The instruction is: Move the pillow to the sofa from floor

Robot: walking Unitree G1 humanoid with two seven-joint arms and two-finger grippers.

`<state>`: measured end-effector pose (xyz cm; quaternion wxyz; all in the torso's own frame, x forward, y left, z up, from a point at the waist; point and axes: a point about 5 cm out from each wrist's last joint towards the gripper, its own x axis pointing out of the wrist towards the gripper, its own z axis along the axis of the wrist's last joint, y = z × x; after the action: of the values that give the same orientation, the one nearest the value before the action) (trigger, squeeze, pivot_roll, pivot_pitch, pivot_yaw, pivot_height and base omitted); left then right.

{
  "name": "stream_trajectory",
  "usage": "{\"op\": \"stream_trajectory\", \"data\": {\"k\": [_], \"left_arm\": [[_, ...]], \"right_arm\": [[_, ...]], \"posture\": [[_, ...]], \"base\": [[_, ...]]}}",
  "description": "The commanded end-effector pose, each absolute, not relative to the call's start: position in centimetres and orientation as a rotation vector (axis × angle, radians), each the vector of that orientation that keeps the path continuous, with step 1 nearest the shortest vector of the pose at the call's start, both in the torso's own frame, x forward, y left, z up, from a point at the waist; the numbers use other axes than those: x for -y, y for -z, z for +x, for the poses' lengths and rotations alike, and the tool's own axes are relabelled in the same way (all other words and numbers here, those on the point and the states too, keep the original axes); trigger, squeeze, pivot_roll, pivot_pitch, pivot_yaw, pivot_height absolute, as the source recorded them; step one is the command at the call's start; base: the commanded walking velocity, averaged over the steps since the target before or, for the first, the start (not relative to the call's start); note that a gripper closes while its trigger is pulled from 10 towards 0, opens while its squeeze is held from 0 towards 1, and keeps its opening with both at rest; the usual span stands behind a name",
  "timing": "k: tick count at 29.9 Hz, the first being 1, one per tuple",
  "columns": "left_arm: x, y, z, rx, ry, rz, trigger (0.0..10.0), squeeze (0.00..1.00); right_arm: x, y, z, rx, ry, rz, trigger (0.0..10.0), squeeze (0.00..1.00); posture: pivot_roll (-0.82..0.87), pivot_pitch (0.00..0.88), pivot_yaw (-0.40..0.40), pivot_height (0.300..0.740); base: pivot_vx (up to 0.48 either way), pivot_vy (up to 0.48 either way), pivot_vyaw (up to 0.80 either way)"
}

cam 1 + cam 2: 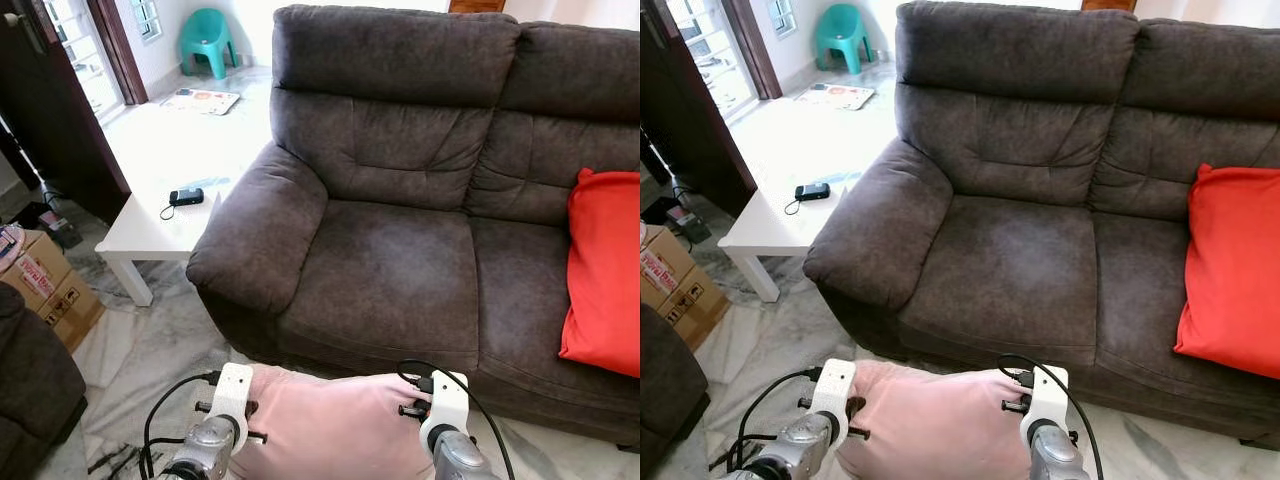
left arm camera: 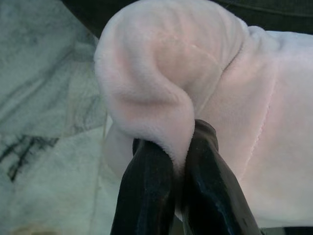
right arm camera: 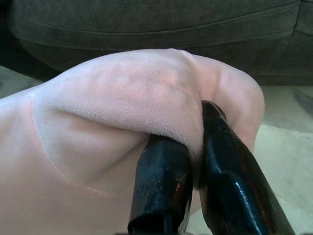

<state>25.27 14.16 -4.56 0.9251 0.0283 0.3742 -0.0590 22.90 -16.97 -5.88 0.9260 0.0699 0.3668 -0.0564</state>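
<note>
- Gripping one corner each, the left hand (image 2: 178,161) and the right hand (image 3: 195,161) have their black fingers pinched shut on the soft pale-pink plush pillow (image 1: 330,425), which hangs between them at the bottom centre of the left eye view.
- Pink fabric bulges over and around each pair of fingers in the wrist views, so both grips look firm, though how deep the cloth sits is hidden.
- The pillow's long axis runs side to side, roughly parallel to the front edge of the dark grey-brown fabric sofa (image 1: 400,190); it sits just in front of and below that edge, over the pale marble floor (image 1: 150,340).
- The coming move turns on this: the bare seat cushion (image 1: 385,275) lies straight ahead and above the pillow, so both arms likely need to lift it over the front edge and carry it forward together.
- Neither arm is clearly nearer; they sit level at either end.
- Open room: the left seat is bare, bounded by the padded armrest (image 1: 260,225) at frame left and the bright red square cushion (image 1: 605,270) leaning at frame right.
- A low white worktop (image 1: 160,225) carrying a small black device (image 1: 186,196) stands beyond the armrest, well out of the way.
</note>
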Motion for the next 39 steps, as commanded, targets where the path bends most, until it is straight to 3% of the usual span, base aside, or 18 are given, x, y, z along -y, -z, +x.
{"op": "stream_trajectory", "data": {"k": [1, 7, 14, 18, 24, 39], "left_arm": [[-13.6, 4.8, 25.0, -0.794, 0.138, 0.070, 10.0, 0.00], [-10.6, 5.1, 24.4, -0.796, 0.298, 0.189, 10.0, 0.00], [-10.7, 5.0, 24.4, -0.782, 0.380, 0.304, 10.0, 0.00], [-11.4, 5.0, 24.6, -0.775, 0.387, 0.350, 10.0, 0.00], [-11.9, 5.1, 24.5, -0.783, 0.309, 0.306, 10.0, 0.00], [-11.6, 5.3, 24.3, -0.810, 0.219, 0.196, 10.0, 0.00]], "right_arm": [[17.7, 5.6, 23.1, -0.735, 0.135, 0.154, 10.0, 0.00], [18.4, 6.5, 21.9, -0.814, 0.172, 0.160, 10.0, 0.00], [15.0, 7.8, 20.2, -0.925, -0.030, 0.102, 10.0, 0.00], [15.1, 7.9, 20.0, -0.926, 0.025, 0.154, 10.0, 0.00], [15.0, 8.1, 19.5, -0.930, -0.005, 0.136, 10.0, 0.00], [16.2, 8.8, 18.1, -0.969, -0.010, 0.077, 10.0, 0.00]], "posture": [[0.00, 0.000, -0.053, 0.740], [0.02, 0.000, -0.070, 0.740], [0.04, 0.000, -0.066, 0.740], [0.03, 0.000, -0.029, 0.740], [0.02, 0.000, -0.006, 0.740], [0.05, 0.000, -0.049, 0.740]], "base": [[0.000, 0.000, 0.00], [0.000, 0.000, 0.00], [0.000, 0.000, 0.00], [0.000, 0.000, 0.00], [0.000, 0.000, 0.00], [0.000, 0.000, 0.00]]}}
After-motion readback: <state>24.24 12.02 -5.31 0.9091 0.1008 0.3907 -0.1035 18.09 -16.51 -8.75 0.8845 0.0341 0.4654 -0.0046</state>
